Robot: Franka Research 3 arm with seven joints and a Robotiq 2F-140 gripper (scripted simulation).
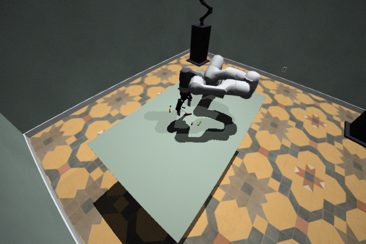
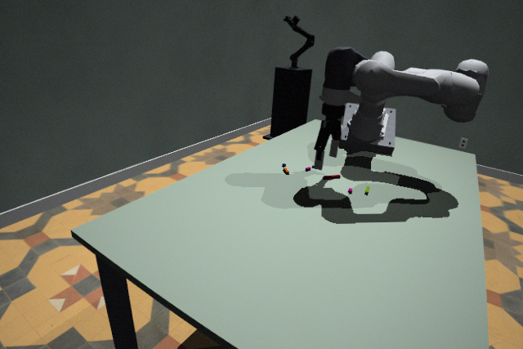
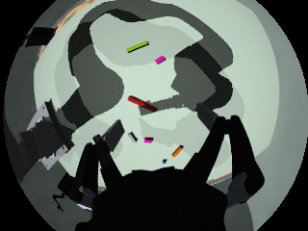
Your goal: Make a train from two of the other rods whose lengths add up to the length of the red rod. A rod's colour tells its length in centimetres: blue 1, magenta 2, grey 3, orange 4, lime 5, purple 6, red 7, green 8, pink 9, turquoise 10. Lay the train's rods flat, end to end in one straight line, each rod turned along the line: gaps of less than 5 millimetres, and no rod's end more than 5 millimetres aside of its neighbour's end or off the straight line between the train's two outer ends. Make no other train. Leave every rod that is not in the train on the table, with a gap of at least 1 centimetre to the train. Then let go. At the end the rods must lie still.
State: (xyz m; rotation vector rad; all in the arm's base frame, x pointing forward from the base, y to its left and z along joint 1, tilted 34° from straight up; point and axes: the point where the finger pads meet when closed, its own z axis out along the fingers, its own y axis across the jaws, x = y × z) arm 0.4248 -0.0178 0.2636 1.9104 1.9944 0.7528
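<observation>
My gripper [image 1: 183, 108] [image 2: 326, 161] [image 3: 158, 118] is open and empty, pointing down above the table. The red rod [image 1: 188, 114] [image 2: 331, 176] [image 3: 141, 103] lies near it. The lime rod [image 1: 199, 123] [image 2: 367, 190] [image 3: 138, 46] and one magenta rod [image 1: 191, 123] [image 2: 350, 190] [image 3: 160, 60] lie apart beyond red in the wrist view. The grey rod [image 1: 183, 107] [image 3: 132, 137] lies close beside the other magenta rod [image 2: 307, 168] [image 3: 148, 140], not in line with it. The orange rod [image 1: 170, 110] [image 2: 286, 170] [image 3: 177, 151] lies near the small blue rod [image 1: 170, 106] [image 2: 283, 164] [image 3: 165, 161].
The rods lie on the pale green table [image 1: 147, 158] [image 2: 261, 269]. The arm's base stands at its back, and dark arm shadows cross the table around the lime and red rods. A black pedestal [image 1: 199, 42] [image 2: 291, 100] with a small black arm stands behind the table.
</observation>
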